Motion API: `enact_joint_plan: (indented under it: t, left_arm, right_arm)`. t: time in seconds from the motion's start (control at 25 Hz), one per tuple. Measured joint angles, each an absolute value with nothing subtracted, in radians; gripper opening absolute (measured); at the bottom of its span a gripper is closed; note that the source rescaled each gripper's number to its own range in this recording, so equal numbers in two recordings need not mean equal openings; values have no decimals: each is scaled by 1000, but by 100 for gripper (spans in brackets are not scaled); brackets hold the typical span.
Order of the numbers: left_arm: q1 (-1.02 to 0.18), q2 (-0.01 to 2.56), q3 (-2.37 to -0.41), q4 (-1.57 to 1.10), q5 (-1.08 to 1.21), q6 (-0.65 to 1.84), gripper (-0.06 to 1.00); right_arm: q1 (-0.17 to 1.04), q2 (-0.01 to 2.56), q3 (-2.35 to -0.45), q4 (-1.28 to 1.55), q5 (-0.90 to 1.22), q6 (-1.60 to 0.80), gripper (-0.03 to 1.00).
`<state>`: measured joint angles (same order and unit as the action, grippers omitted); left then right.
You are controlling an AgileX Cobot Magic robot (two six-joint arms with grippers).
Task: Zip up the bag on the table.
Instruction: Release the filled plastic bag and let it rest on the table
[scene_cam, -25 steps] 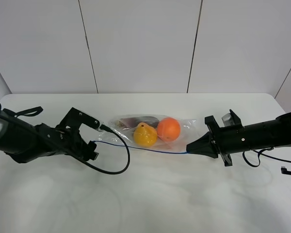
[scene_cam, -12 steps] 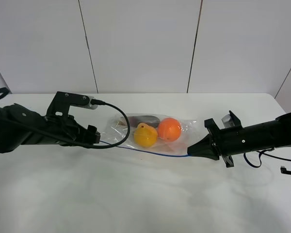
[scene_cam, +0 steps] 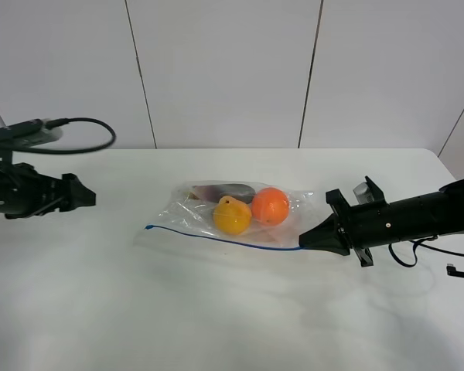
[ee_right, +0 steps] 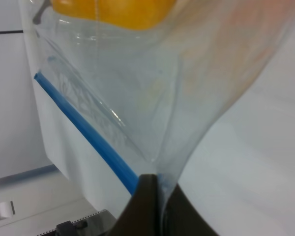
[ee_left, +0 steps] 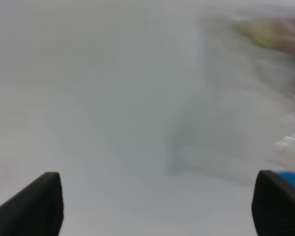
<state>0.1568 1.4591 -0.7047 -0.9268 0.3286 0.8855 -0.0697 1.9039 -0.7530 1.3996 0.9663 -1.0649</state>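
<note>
The clear bag (scene_cam: 216, 210) lies in the middle of the white table (scene_cam: 216, 317), with an orange ball, a yellow fruit and a dark item inside. Its thin blue zipper strip (scene_cam: 216, 239) runs along the near edge. My right gripper (scene_cam: 303, 239) is shut on the bag's right end beside the strip; the right wrist view shows its fingertips (ee_right: 152, 196) pinching the clear plastic (ee_right: 137, 98) next to the blue strip (ee_right: 83, 128). My left gripper (scene_cam: 87, 199) hangs far to the left, well clear of the bag, its fingers (ee_left: 42, 204) wide apart and empty.
A black cable (scene_cam: 93, 127) loops over the left arm at the back left. Another cable and a small connector (scene_cam: 458, 270) lie by the right arm near the table's right edge. A panelled white wall stands behind the table.
My left arm has drawn back from the bag's left end to the far left of the table. The right gripper and the bag have stayed put.
</note>
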Motion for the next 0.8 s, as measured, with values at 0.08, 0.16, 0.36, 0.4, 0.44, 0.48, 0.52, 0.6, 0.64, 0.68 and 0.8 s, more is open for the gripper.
enact_joint_plan:
  t: [0.08,0.16,0.36,0.4,0.44,0.48,0.52,0.6,0.64,0.68,0.8]
  left_arm:
    - [221,1459,-711,-919,342,870,86]
    - [243,1459,-715,-896,346,870,86]
    - [245,1459,-717,-868,356,870,86]
    - [244,1459,-717,-865,358,873,86]
    - [241,1459,-717,-858,358,879,86]
    - [236,1459,-717,-843,357,883,86]
    - [227,1459,-717,-825,357,886,86]
    - [216,1459,-717,-784,351,886,86]
    - [213,1459,-717,-759,348,884,86]
    - [213,1459,-717,-730,345,878,86]
    - [213,1459,-717,-624,338,819,86]
  right_arm:
    - [-70,1904,-753,1399,966,-1065,0]
    - [-70,1904,-753,1396,967,-1065,0]
    - [-70,1904,-753,1391,975,-1066,0]
    - [-70,1904,-753,1391,977,-1066,0]
    - [-70,1904,-753,1391,977,-1066,0]
    - [-70,1904,-753,1391,977,-1066,0]
    - [-70,1904,-753,1391,977,-1066,0]
    - [-70,1904,-753,1391,977,-1066,0]
    - [-70,1904,-753,1391,977,-1066,0]
    - [-70,1904,-753,1391,977,-1066,0]
    - [-70,1904,-753,1391,977,-1066,0]
